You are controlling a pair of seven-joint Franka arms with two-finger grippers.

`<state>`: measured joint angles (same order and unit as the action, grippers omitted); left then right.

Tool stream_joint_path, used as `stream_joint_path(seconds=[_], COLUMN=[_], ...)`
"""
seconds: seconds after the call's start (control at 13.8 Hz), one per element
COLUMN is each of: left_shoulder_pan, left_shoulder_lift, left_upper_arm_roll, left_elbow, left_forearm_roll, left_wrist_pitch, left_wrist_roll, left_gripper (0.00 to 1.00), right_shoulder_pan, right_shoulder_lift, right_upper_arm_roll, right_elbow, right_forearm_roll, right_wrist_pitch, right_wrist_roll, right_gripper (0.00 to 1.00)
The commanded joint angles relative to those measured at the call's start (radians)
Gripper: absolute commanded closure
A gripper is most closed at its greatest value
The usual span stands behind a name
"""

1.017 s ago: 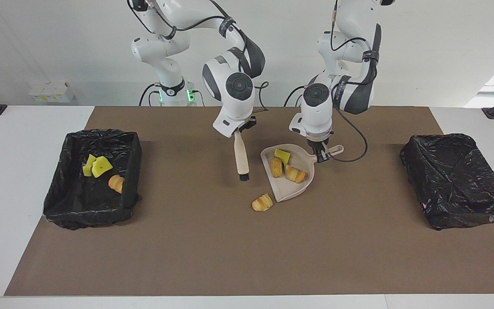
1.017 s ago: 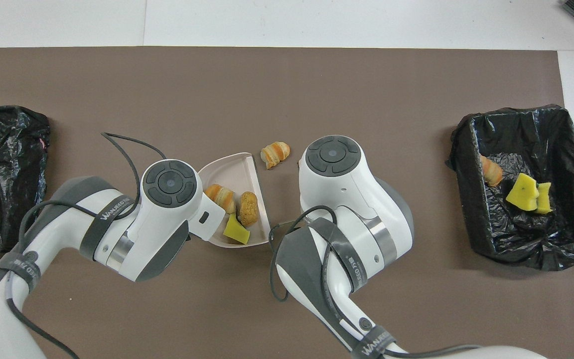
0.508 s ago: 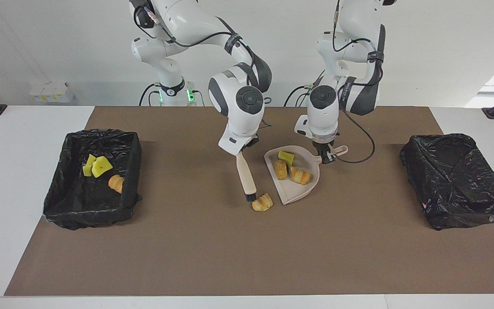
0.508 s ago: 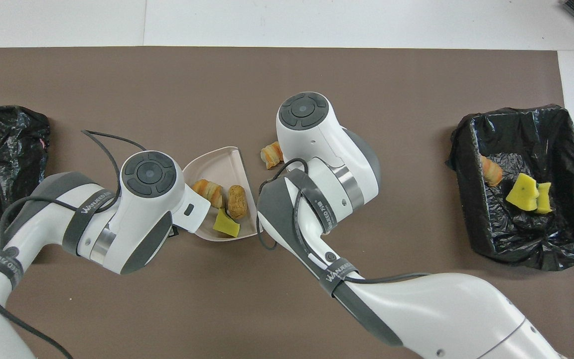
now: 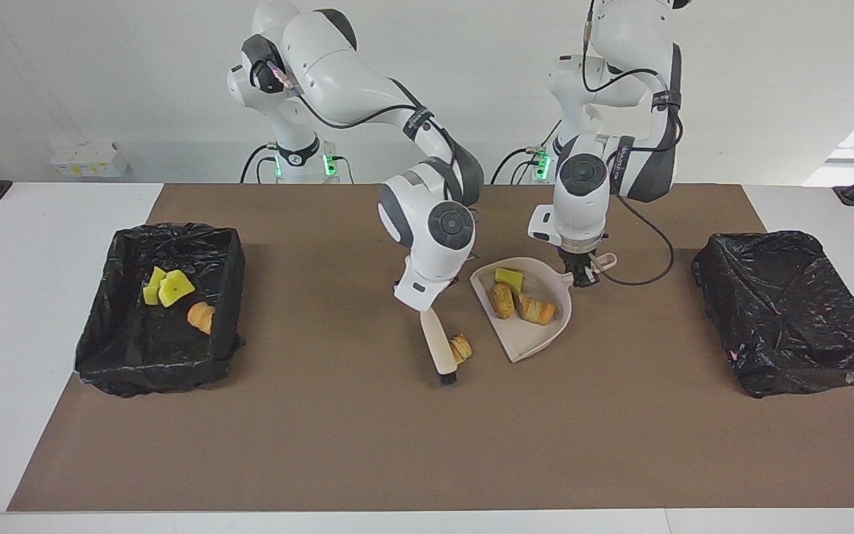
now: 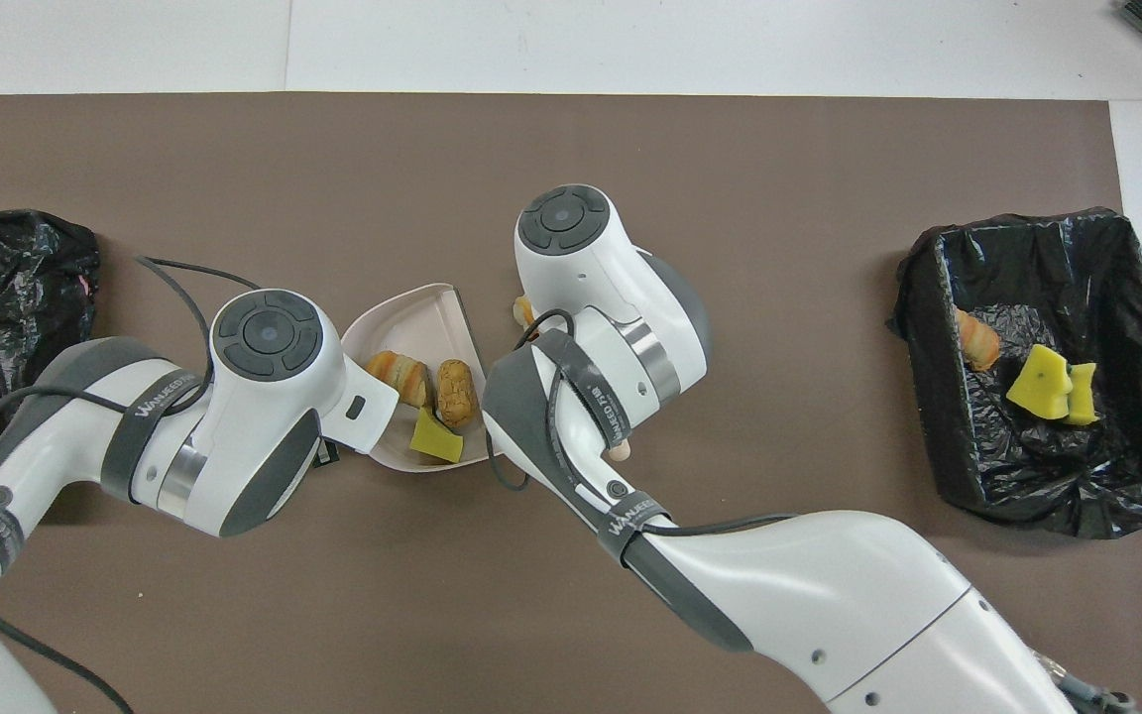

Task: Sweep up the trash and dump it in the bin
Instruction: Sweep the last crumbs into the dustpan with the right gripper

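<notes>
While both pincers grip tools, dustpan and bin hold scraps.

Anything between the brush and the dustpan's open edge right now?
One bread lump lies against the brush; bare mat from it to the dustpan, clearest in the facing view.

Between dustpan and brush a bread lump blocks the narrow gap.
</notes>
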<state>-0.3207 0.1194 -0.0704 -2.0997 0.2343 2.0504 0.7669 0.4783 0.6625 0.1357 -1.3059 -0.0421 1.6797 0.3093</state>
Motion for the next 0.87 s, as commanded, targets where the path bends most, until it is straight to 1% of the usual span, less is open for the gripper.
stream_joint_path(seconds=[0.0,0.15,0.22,0.29,0.44,0.58,0.73,0.8], left_shoulder_pan=[0.025,0.026,0.025,0.025,0.025,0.023,0.023,0.022], left_shoulder_lift=[-0.003,-0.003,-0.003,-0.003,-0.003,-0.003,-0.003,-0.003], left_upper_arm_roll=[0.003,0.003,0.003,0.003,0.001,0.001,0.001,0.001], left_elbow=[-0.025,-0.025,-0.025,-0.025,-0.025,-0.025,-0.025,-0.025], left_forearm_roll=[0.007,0.007,0.007,0.007,0.007,0.007,0.007,0.007], left_wrist_pitch=[0.020,0.016,0.019,0.020,0.022,0.024,0.027,0.028], left_wrist_roll=[-0.008,-0.008,-0.006,-0.006,-0.006,-0.005,-0.006,-0.006], left_gripper=[1.00,1.00,1.00,1.00,1.00,1.00,1.00,1.00], right_shoulder_pan=[-0.009,-0.018,-0.020,-0.020,-0.024,-0.052,-0.098,-0.118], right_shoulder_lift=[0.011,-0.026,-0.043,-0.053,-0.069,-0.105,-0.135,-0.147], right_upper_arm_roll=[0.065,0.081,0.081,0.081,0.079,0.079,0.079,0.079], right_elbow=[0.011,-0.082,-0.123,-0.147,-0.161,-0.161,-0.154,-0.154], right_forearm_roll=[0.051,0.182,0.241,0.313,0.451,0.464,0.470,0.470], right_wrist_pitch=[0.043,0.147,0.178,0.199,0.216,0.190,0.099,0.077], right_wrist_roll=[-0.030,-0.086,-0.125,-0.154,-0.176,-0.183,-0.182,-0.179], right_gripper=[1.00,1.00,1.00,1.00,1.00,1.00,1.00,1.00])
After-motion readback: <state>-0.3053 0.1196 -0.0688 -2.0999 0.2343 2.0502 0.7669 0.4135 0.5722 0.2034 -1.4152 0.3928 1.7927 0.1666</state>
